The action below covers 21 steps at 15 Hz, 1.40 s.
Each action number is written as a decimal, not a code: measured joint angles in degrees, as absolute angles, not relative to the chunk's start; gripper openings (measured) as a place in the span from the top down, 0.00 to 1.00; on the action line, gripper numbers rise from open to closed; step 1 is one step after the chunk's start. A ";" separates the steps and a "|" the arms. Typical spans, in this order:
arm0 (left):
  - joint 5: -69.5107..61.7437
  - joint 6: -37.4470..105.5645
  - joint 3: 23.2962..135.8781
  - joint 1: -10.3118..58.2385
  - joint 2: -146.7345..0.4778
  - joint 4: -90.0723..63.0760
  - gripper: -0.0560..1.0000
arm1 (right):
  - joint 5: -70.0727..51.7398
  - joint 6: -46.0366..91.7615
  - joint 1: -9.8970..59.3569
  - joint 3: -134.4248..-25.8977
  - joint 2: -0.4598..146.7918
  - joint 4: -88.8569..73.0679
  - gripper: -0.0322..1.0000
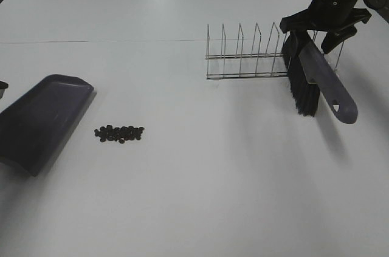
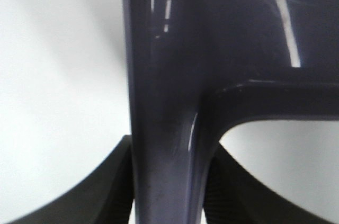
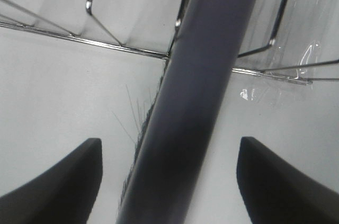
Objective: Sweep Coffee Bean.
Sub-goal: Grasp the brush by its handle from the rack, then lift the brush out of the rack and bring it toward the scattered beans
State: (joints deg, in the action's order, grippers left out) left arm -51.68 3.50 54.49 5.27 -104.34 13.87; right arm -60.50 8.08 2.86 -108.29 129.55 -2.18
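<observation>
Dustpan is held at nine o'clock just above the table, with the coffee bean cluster near its three o'clock, apart. The brush stands tilted at the wire rack, two o'clock, under the right gripper. Only the left wrist view shows the left gripper clamped on the dustpan's handle. In the right wrist view the jaws are wide astride the brush handle, with gaps both sides.

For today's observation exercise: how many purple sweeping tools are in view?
2. The dustpan is held at the far left, beside the coffee beans; the brush stands tilted at the wire rack's right end. None seems hidden.
</observation>
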 joint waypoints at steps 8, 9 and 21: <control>-51.68 1.89 54.49 5.27 -100.90 15.47 0.63 | -60.39 6.99 2.86 -108.40 132.70 -1.03 0.52; -51.68 1.89 54.49 5.27 -100.90 15.47 0.63 | -60.73 6.59 2.81 -108.40 132.75 0.00 0.67; -51.80 -0.69 54.49 5.27 -100.90 21.43 0.63 | -69.84 6.13 2.41 -108.52 119.92 -0.63 0.68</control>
